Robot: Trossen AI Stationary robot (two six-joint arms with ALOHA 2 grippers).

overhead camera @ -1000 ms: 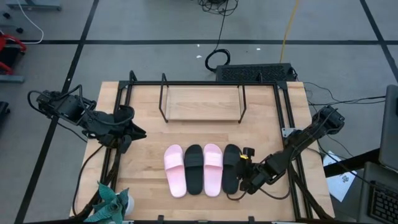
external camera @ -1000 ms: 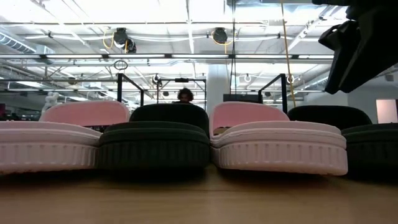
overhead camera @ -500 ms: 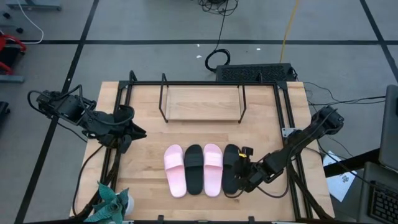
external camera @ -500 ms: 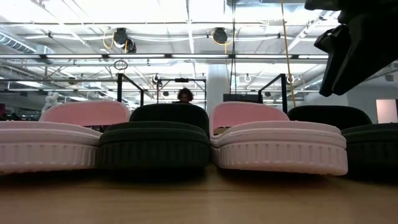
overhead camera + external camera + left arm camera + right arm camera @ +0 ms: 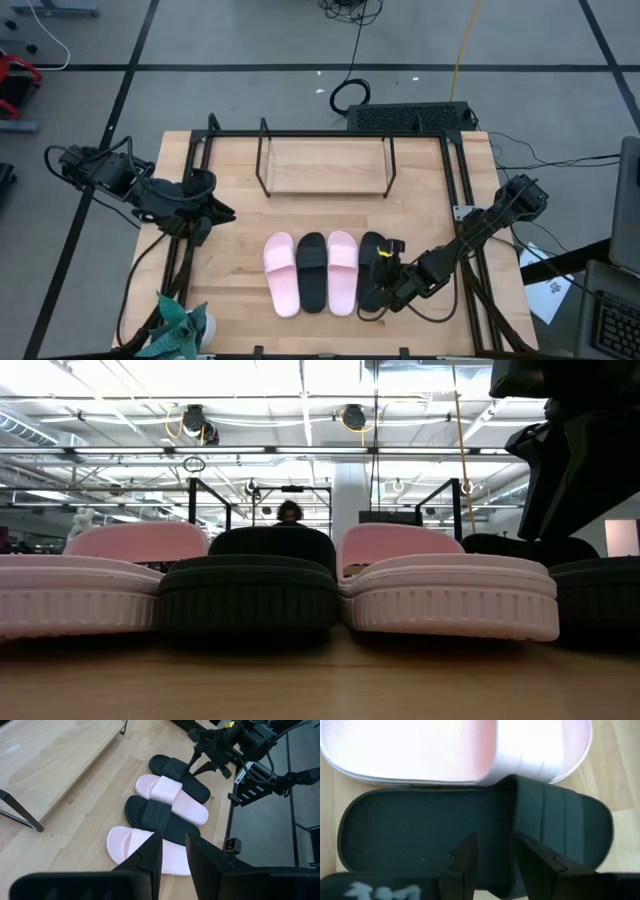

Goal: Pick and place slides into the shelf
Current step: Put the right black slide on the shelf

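Four slides lie side by side on the table's near middle, soles down: pink, black, pink, black. The shelf stands empty at the far middle. My right gripper is open just over the rightmost black slide, its fingers above the footbed beside the strap; I see no touch. In the low view it comes down over that slide. My left gripper waits open at the table's left edge.
The larger black frame runs around the table, with rods along both sides. A teal bundle sits at the near left corner. A thin cable loops on the table under my right arm. A person shows far off in the room.
My right gripper has moved down a little over the rightmost black slide. The slides have stayed where they were.
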